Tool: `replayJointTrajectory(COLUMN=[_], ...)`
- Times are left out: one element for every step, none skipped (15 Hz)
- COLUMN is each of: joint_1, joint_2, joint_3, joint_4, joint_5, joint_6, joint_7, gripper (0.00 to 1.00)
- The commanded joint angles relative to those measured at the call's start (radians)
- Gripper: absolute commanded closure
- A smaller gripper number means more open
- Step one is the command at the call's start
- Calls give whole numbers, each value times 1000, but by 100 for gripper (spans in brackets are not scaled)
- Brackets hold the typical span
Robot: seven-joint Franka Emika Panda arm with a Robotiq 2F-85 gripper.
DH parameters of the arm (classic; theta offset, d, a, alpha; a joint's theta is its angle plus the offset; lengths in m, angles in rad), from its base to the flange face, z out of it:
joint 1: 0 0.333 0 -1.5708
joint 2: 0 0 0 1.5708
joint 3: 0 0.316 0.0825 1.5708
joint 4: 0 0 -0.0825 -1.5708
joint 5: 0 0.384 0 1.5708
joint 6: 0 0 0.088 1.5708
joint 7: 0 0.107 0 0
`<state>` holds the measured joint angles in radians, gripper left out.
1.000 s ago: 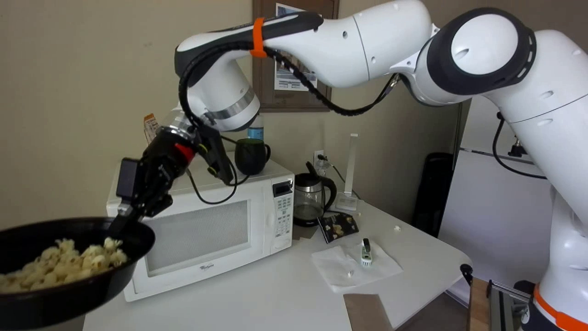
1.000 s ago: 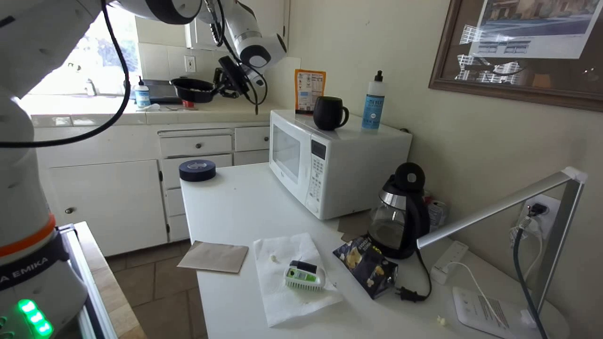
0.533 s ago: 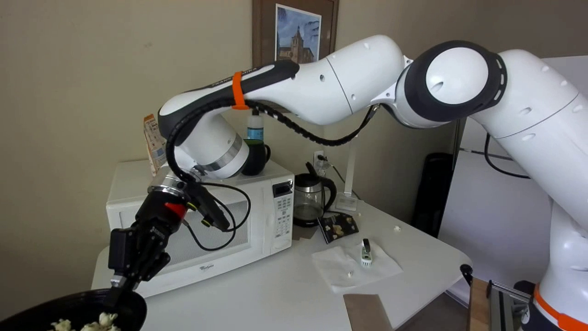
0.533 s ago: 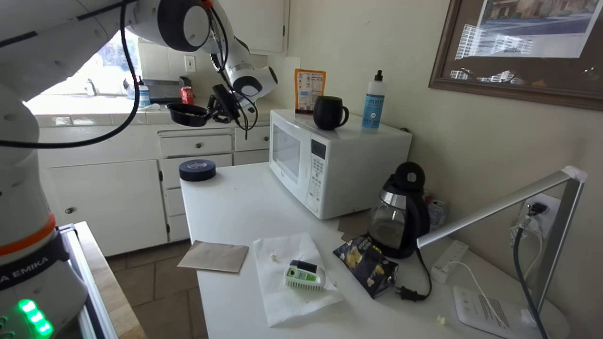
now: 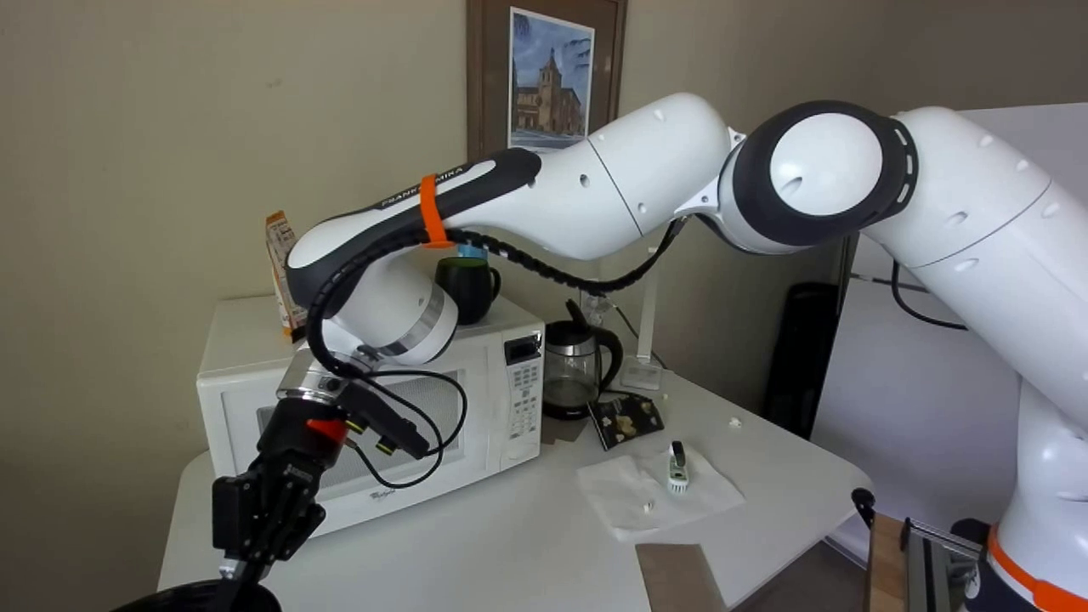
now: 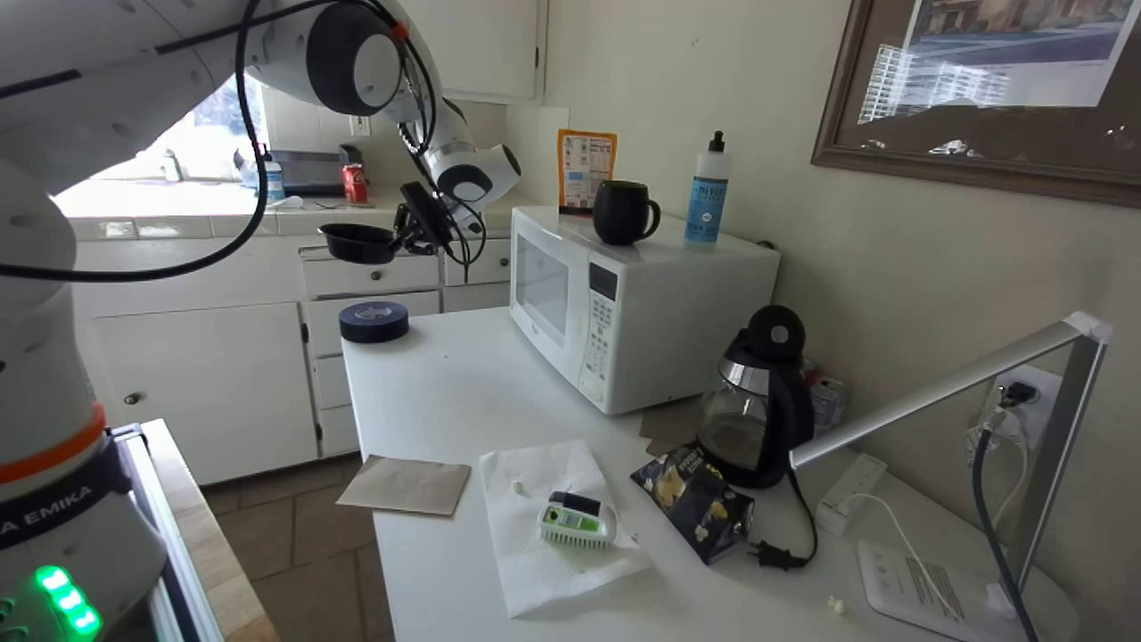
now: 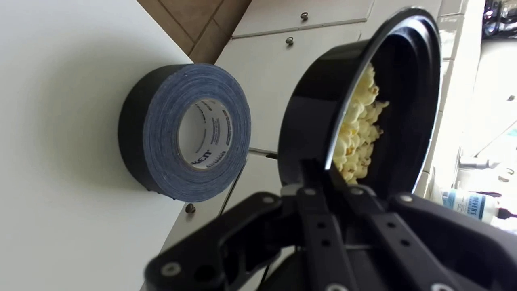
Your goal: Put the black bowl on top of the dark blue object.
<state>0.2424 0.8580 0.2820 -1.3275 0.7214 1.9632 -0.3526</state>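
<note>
The black claw [image 7: 324, 169] is clamped on the round, glossy black bowl [image 7: 315, 113], one tip outside its wall and one inside, the rim between them. The bowl is held in the air and contains a heap of pale yellow popcorn [image 7: 357, 131]. The round, dark blue roll of tape [image 6: 374, 323] lies flat on the white bench [image 6: 423, 401], near a corner, dark lettering on its white inner core. In the wrist view the bowl and the roll appear side by side, a gap between them. In an exterior view the bowl [image 6: 357, 244] appears higher than the roll and apart from it; whether it is directly over it I cannot tell. In an exterior view just a strip of the bowl [image 5: 183, 598], near the rim, shows at the bottom edge.

Elsewhere on the bench stands a white, box-shaped microwave [image 6: 686, 321], bearing a matt black mug [image 6: 619, 216], an upright orange and white pouch [image 6: 586, 169], and a clear bottle [image 6: 706, 205] with a blue label. Just beside the microwave is a glass kettle [image 6: 735, 423] with a steel collar and black handle. A small green and white brush-like piece [image 6: 578, 522] rests on a white paper towel [image 6: 535, 580], and flat brown paper [image 6: 406, 486] lies at the bench's edge.
</note>
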Motion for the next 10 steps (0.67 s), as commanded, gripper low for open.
replayJointTrajectory(joint_1=[-13, -13, -13, -13, -4, 1, 2, 6, 7, 10], joint_2=[7, 7, 7, 7, 25, 42, 60, 70, 82, 96], joint_3=[21, 21, 21, 21, 18, 17, 22, 21, 24, 27], joint_4=[9, 11, 12, 12, 27, 35, 42, 39, 40, 43], joint_5=[-17, -17, -17, -17, -28, -37, -43, -53, -62, -74], joint_6=[4, 4, 4, 3, 1, 2, 4, 16, 18, 27], joint_7=[9, 9, 9, 9, 15, 13, -3, -4, -7, -13], gripper=[93, 93, 93, 98, 98, 98, 98, 98, 98, 98])
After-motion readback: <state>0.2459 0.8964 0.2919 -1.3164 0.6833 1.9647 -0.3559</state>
